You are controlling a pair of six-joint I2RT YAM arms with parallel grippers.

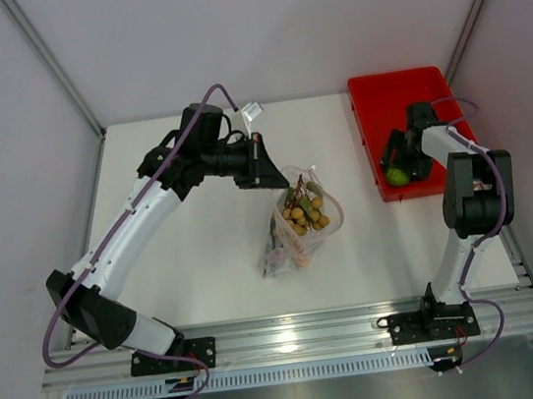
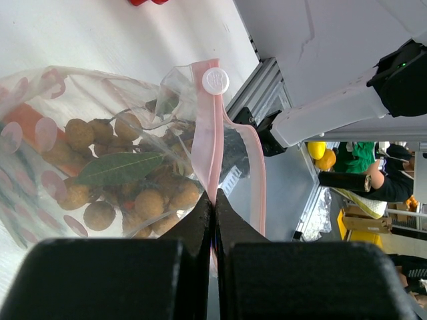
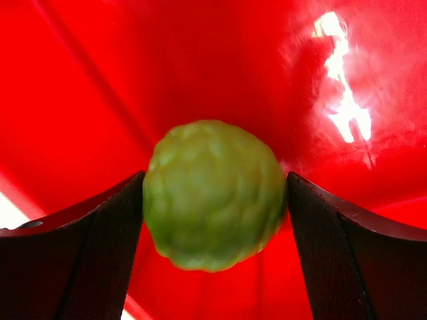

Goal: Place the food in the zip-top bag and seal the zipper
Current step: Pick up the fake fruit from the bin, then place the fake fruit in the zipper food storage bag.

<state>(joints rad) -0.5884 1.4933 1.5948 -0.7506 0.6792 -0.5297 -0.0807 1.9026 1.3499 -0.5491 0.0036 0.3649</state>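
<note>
The clear zip-top bag (image 1: 295, 227) with pink-red dots lies mid-table, its mouth lifted. It holds the bunch of small tan round fruits (image 1: 306, 212), also seen in the left wrist view (image 2: 150, 203) with a green leaf. My left gripper (image 1: 264, 165) (image 2: 214, 200) is shut on the pinkish zipper strip (image 2: 207, 133), below its white slider (image 2: 215, 81). My right gripper (image 1: 397, 169) (image 3: 215, 180) is inside the red tray (image 1: 372, 105), its fingers against both sides of the small green round fruit (image 1: 397, 177) (image 3: 213, 193). I cannot make out the green onion or the purplish piece.
The red tray stands at the back right, near the right wall post. White walls and metal posts bound the table at the back and sides. An aluminium rail (image 1: 296, 336) runs along the near edge.
</note>
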